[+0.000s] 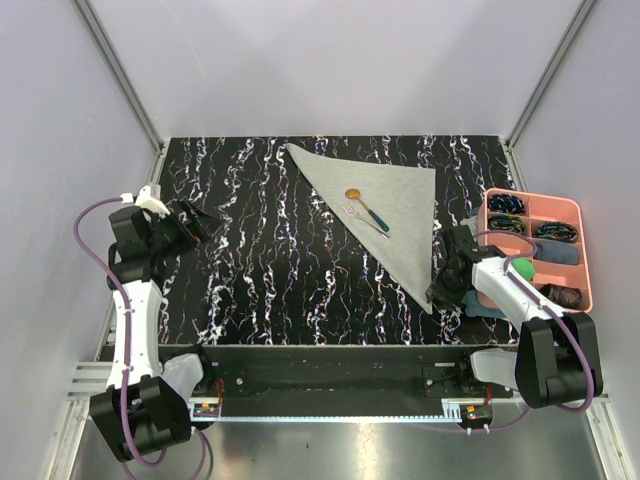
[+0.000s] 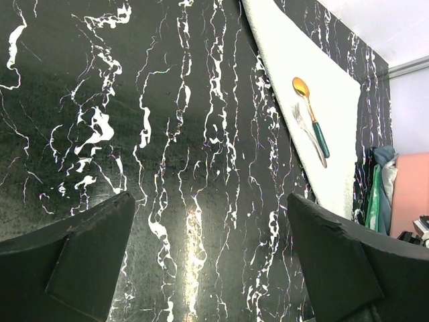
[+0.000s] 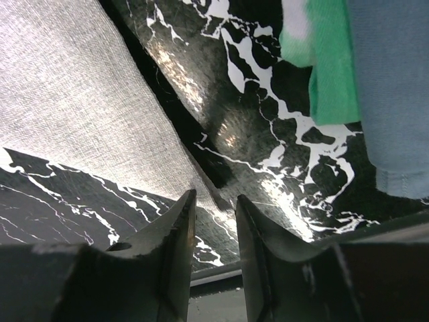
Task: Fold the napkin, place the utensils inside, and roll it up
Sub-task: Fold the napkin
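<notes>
Right gripper [image 3: 214, 201], black marbled table [image 1: 250, 260], white walls [image 1: 330, 60]

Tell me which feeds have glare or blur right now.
Top external: even light, sharp, napkin and spoon clear. Left wrist: napkin washed out nearly white, glare streak on the table, own jaws soft. Right wrist: napkin weave crisp, bright reflections on the table beside its corner, jaws blurred.

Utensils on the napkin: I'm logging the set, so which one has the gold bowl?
The spoon, lying just beyond the fork: its round gold bowl and dark teal handle set it apart from the paler, pronged fork.
</notes>
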Robot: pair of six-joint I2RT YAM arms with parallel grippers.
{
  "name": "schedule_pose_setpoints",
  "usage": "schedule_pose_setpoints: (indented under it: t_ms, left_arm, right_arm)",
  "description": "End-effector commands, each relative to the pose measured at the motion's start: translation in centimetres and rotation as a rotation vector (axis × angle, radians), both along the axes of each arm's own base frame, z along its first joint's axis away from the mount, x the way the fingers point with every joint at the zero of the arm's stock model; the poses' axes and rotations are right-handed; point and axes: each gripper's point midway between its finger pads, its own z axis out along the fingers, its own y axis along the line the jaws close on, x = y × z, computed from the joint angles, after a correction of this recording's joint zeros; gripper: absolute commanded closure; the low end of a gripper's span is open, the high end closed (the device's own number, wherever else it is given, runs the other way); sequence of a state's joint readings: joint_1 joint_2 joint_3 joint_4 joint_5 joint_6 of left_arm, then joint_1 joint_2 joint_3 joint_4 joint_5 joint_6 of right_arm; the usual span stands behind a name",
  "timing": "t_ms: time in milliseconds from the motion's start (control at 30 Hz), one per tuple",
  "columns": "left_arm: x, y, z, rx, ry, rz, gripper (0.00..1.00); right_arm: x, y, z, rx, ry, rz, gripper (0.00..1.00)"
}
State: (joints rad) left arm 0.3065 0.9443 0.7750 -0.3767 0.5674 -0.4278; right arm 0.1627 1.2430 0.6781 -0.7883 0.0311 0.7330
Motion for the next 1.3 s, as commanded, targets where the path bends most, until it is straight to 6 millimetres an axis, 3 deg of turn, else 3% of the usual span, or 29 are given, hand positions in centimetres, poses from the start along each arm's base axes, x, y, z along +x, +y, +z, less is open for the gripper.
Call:
schedule_pose_setpoints:
  t_ms: [0,933,1167,1267]
  left_arm:
    - [0.5,-0.4,1.2,-0.007,-0.055,-0.025,0.01]
    - [0.5,-0.5,1.2,-0.010,-0.056,-0.029,0.01]
    - [0.4,-0.5,1.2,-0.009,-0.058,-0.029,0.01]
    - [0.5,-0.5,1.3,-0.008,-0.060,-0.032,0.01]
  right_arm:
    - [-1.3,0.4,-0.7,0.034,0.038,-0.062,0.60]
    - [-2.5,0.9,-1.6,-0.033,0.087,-0.029,0.65]
    - [-1.9,1.3,-1.4,-0.022,0.071,-0.028,0.74]
    - [-1.5,1.4,-1.3,-0.016,0.054,-0.028,0.84]
